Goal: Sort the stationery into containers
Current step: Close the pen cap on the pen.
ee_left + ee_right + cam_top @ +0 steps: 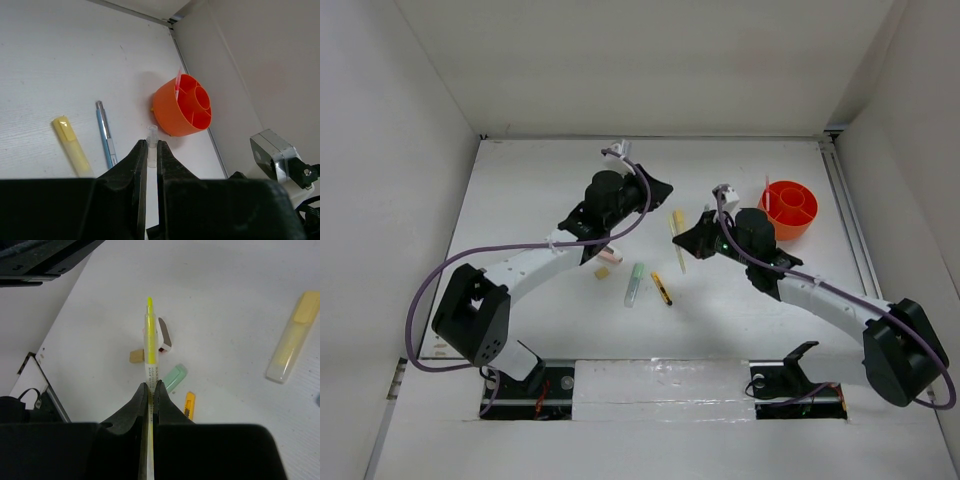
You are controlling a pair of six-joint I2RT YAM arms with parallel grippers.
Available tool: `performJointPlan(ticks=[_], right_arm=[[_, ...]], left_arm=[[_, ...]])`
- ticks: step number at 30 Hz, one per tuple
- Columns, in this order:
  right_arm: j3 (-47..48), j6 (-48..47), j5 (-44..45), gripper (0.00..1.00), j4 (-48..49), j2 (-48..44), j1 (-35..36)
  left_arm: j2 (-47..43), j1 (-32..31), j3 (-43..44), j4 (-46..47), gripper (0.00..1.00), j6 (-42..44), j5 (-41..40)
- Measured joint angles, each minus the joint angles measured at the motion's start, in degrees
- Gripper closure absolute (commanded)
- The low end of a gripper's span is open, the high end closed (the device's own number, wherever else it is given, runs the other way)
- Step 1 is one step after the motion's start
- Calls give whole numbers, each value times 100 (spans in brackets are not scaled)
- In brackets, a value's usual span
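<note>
My right gripper (150, 384) is shut on a thin yellow pen (150, 340), which it holds above the table; it also shows in the top view (686, 236). Below it lie a pale green marker (174, 377), a yellow-black utility knife, a tan eraser (136, 356), a pink eraser (163, 338) and a yellow marker (292, 337). My left gripper (152, 144) is nearly shut, with a small clear cap (152, 135) between its fingertips. Beyond it stands the orange pot (182, 106) with a red pen (178, 80) in it. A grey-blue pen (106, 134) lies to its left.
The orange pot (790, 208) stands at the right, close to the side wall rail (848, 215). The green marker (636, 284), the yellow-black utility knife and the tan eraser (602, 272) lie mid-table between the arms. White walls enclose the table.
</note>
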Motion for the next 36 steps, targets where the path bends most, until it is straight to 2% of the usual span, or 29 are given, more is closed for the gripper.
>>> performJointPlan(ticks=[12,36], right_arm=[[-2,-11,146,100,92,-260,-13],[103,-52,177,100,225,17,-125]], left_arm=[[-2,2,-103,186,100,0,7],[-2,11,-212,247,100,37,114]])
